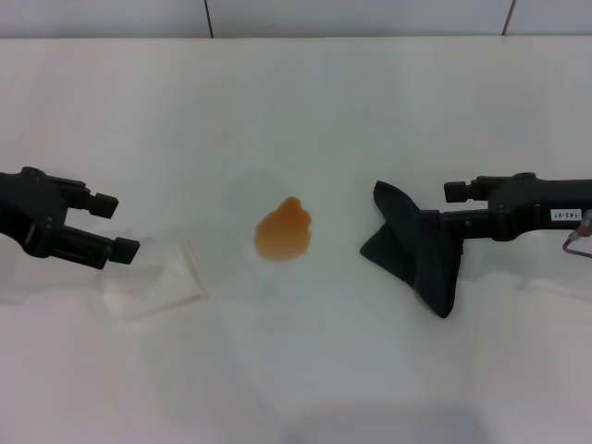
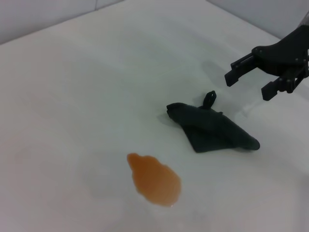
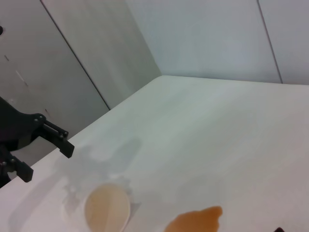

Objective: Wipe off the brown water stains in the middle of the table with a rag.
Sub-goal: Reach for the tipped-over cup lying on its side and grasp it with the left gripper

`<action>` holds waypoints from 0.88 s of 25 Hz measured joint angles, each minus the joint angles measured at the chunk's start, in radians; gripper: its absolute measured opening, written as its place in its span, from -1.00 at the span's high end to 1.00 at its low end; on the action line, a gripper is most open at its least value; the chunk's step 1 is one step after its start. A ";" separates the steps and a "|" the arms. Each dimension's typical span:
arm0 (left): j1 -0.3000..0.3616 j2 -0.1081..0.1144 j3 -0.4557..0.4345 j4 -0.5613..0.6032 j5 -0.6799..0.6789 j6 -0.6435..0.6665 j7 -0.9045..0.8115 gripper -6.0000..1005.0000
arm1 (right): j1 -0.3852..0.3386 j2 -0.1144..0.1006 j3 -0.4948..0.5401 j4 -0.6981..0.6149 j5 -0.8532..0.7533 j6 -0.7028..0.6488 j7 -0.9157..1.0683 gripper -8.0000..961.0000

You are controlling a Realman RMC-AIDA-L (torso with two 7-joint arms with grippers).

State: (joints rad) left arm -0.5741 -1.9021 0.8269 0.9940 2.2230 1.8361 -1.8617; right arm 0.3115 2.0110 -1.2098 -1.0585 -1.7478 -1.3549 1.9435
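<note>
The brown water stain (image 1: 284, 231) (image 2: 155, 181) (image 3: 193, 222) is an orange-brown lobed blotch in the middle of the white table (image 1: 305, 111). To its right the dark rag (image 1: 416, 248) (image 2: 212, 130) lies crumpled on the tabletop. At the rag's right edge my right gripper (image 1: 448, 205) (image 2: 247, 87) is open; in the left wrist view it hovers a little above the rag with nothing between its fingers. My left gripper (image 1: 116, 227) (image 3: 47, 162) stands open at the left of the table, holding nothing.
A translucent cup (image 1: 153, 277) (image 3: 107, 209) with a brownish inside lies on its side just right of the left gripper, between it and the stain. A grey wall runs behind the table's far edge.
</note>
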 joint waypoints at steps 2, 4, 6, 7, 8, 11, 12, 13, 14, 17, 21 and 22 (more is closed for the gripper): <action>0.000 0.000 0.000 0.000 0.004 0.000 -0.001 -0.72 | 0.000 0.000 -0.003 0.000 0.006 0.000 0.000 -0.72; -0.001 0.000 0.000 0.000 0.006 -0.001 0.000 -0.71 | 0.000 0.000 -0.006 0.000 0.010 0.001 0.000 -0.72; -0.002 0.000 0.000 0.000 0.009 -0.003 0.002 -0.71 | -0.001 0.000 -0.007 0.000 0.010 0.003 0.000 -0.72; -0.002 0.000 0.000 0.000 0.009 -0.004 0.003 -0.71 | -0.001 0.000 -0.007 0.000 0.010 0.004 0.001 -0.72; -0.002 0.000 0.000 0.000 0.009 -0.004 0.003 -0.71 | -0.001 0.000 -0.008 0.000 0.010 0.004 0.001 -0.72; -0.003 0.000 0.000 0.000 0.012 -0.009 0.005 -0.71 | -0.001 0.000 -0.008 0.000 0.011 0.003 0.002 -0.72; -0.003 0.001 0.000 0.000 0.013 -0.009 0.006 -0.71 | -0.001 0.000 -0.008 0.000 0.012 0.003 0.002 -0.72; -0.003 0.002 0.000 0.000 0.013 -0.009 0.006 -0.71 | 0.000 0.000 -0.008 0.000 0.012 0.003 0.002 -0.72; -0.004 0.004 0.000 0.000 0.013 -0.009 0.006 -0.71 | 0.000 0.000 -0.008 0.000 0.013 0.003 0.002 -0.72; -0.008 0.010 0.000 0.004 0.014 -0.009 0.006 -0.71 | 0.001 0.000 -0.008 0.000 0.014 0.004 0.002 -0.72; -0.030 0.026 0.000 0.002 0.041 -0.015 0.013 -0.71 | 0.001 0.000 -0.008 0.000 0.016 0.008 0.004 -0.72; -0.040 0.029 -0.001 0.001 0.060 -0.018 0.015 -0.71 | 0.001 0.000 -0.008 0.002 0.019 0.010 0.006 -0.72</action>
State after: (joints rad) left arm -0.6146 -1.8735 0.8261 0.9954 2.2832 1.8178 -1.8463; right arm 0.3127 2.0110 -1.2179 -1.0561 -1.7284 -1.3453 1.9490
